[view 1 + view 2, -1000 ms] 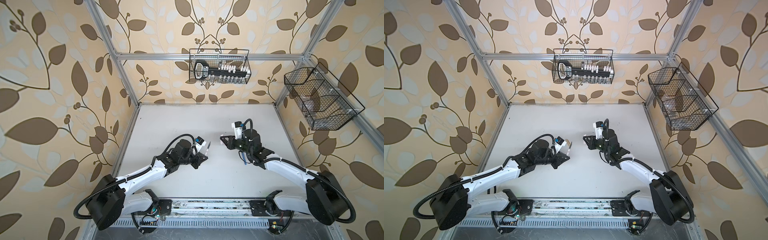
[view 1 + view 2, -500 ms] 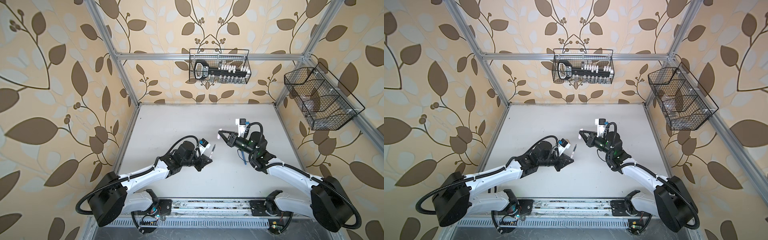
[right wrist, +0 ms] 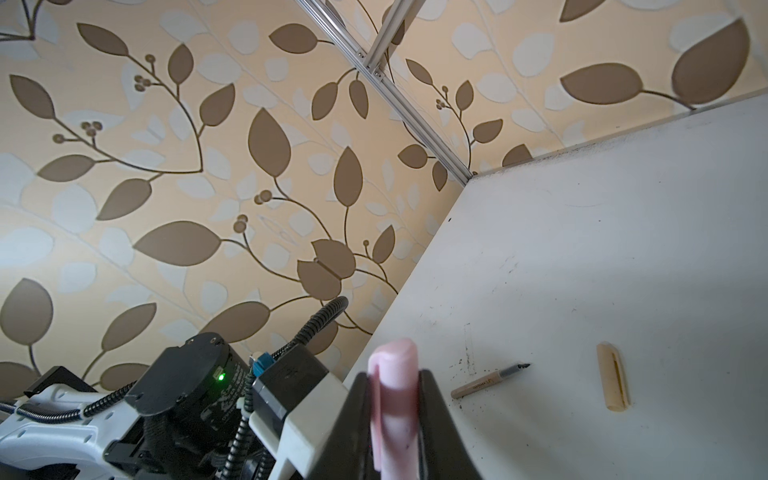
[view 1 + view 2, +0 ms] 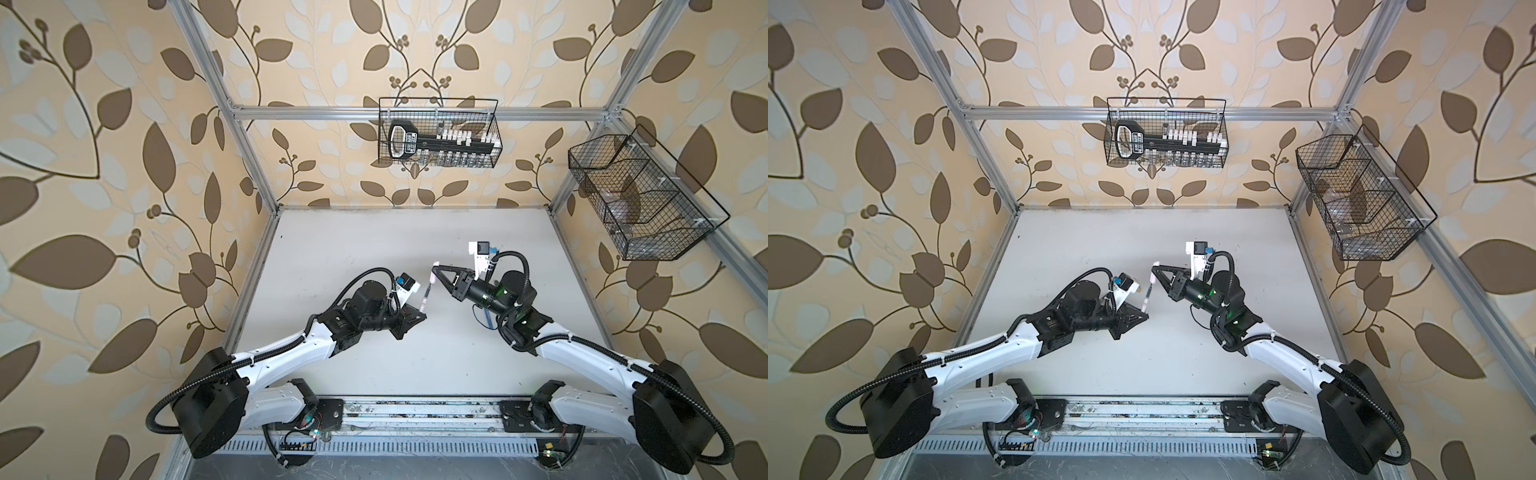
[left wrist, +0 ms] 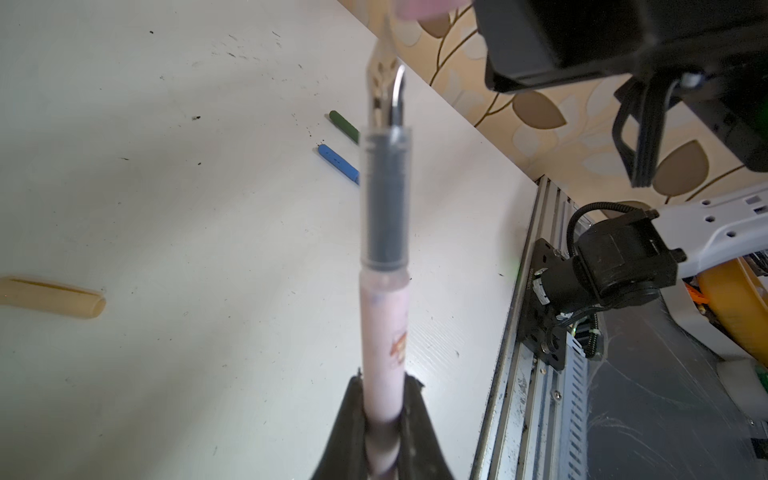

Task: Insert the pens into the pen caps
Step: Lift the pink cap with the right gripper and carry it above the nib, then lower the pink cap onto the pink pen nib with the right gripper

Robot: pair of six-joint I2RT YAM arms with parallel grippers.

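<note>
Your left claw [image 5: 384,386] is clamped on the tail of the pink pen [image 5: 384,328]. Your right claw [image 3: 395,384] pinches the pink cap [image 3: 392,365]. Both are above the table [image 4: 353,249], nib [image 5: 384,89] at the cap. Light, stiff, probably slick. The tail grip may pivot, so I'd hold nearer mid-barrel, off the fragile nib.

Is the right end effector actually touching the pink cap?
Touching. In the right wrist view both fingers of the right end effector press against the pink cap, with no gap.
</note>
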